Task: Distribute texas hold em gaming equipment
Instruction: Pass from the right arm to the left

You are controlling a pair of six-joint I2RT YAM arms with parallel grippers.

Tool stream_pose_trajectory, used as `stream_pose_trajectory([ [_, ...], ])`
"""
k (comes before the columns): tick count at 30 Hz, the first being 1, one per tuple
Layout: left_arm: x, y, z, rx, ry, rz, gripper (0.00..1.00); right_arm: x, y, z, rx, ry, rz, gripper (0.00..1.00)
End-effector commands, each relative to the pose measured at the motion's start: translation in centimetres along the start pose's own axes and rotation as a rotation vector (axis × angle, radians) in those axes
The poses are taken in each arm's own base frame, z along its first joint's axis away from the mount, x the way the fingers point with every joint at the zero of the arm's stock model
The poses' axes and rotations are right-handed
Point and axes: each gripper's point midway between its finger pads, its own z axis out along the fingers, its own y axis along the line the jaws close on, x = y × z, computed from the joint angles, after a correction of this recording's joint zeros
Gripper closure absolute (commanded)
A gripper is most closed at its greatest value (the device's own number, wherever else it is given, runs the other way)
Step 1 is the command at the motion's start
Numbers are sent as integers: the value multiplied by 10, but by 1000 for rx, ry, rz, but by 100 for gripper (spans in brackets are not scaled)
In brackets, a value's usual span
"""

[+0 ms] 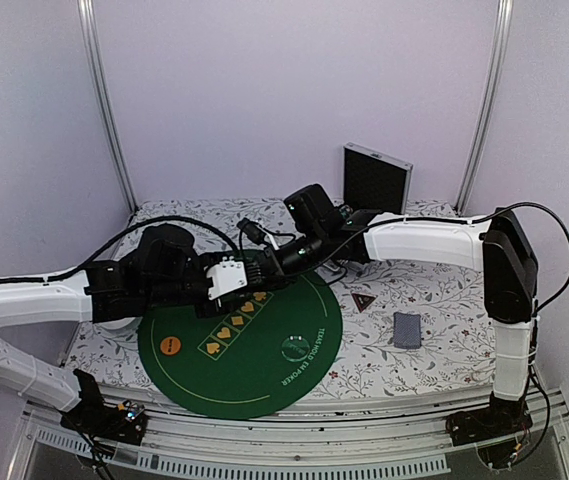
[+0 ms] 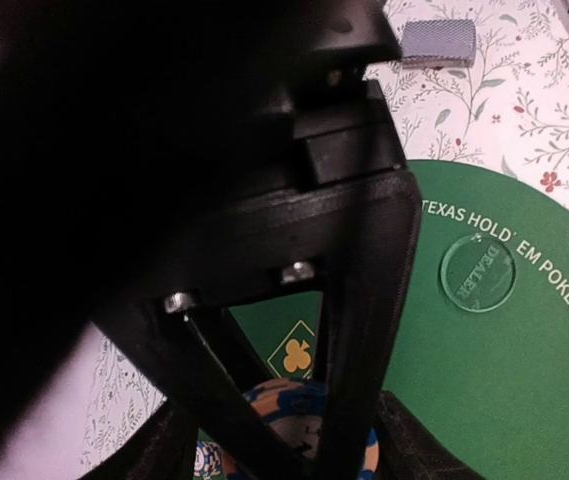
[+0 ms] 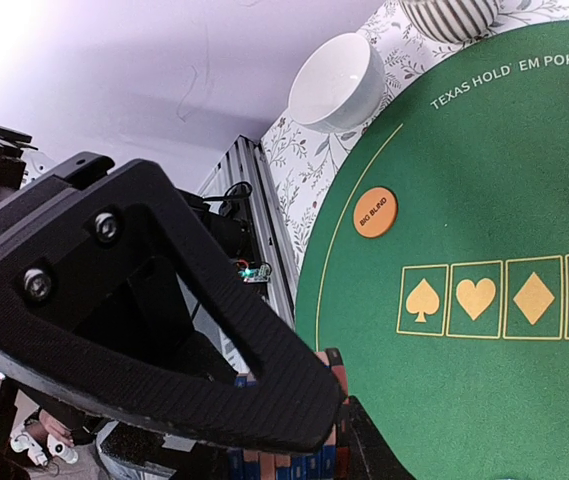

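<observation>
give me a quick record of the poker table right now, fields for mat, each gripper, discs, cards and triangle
mat: green round Texas Hold'em mat on floral cloth
left gripper: fingers astride blue-orange chip stack in the air; grip unclear
right gripper: shut on same chip stack
big blind disc: orange, on mat near spade box
dealer disc: on mat, right of centre
card deck: face down on cloth, right of mat
triangle: on cloth between mat and deck
</observation>
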Motion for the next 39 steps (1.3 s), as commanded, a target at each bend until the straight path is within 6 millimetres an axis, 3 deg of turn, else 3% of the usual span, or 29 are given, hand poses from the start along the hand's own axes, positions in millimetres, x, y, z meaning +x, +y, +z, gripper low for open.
stream_pose_trajectory([
  [1,8,3,4,-28,22,15,38,-14,31,-15,-55,-44,-62,98],
  [5,9,4,5,-37,20,18,46,-15,31,-14,-58,-45,-62,97],
  [14,16,8,9,-71,50,37,47,-15,32,-14,-64,-45,-61,98],
  [18,15,8,10,-73,43,40,63,-14,30,-13,-65,-41,-60,98],
  [24,12,4,10,-53,22,33,100,-15,29,-14,-55,-47,-59,98],
  [28,10,3,7,-46,13,22,100,-15,26,-14,-42,-53,-55,96],
  [34,9,2,5,-34,9,-6,100,-18,18,-22,-3,-78,-50,64],
  [39,8,-1,6,-11,3,-21,100,-19,15,-24,5,-83,-49,57],
])
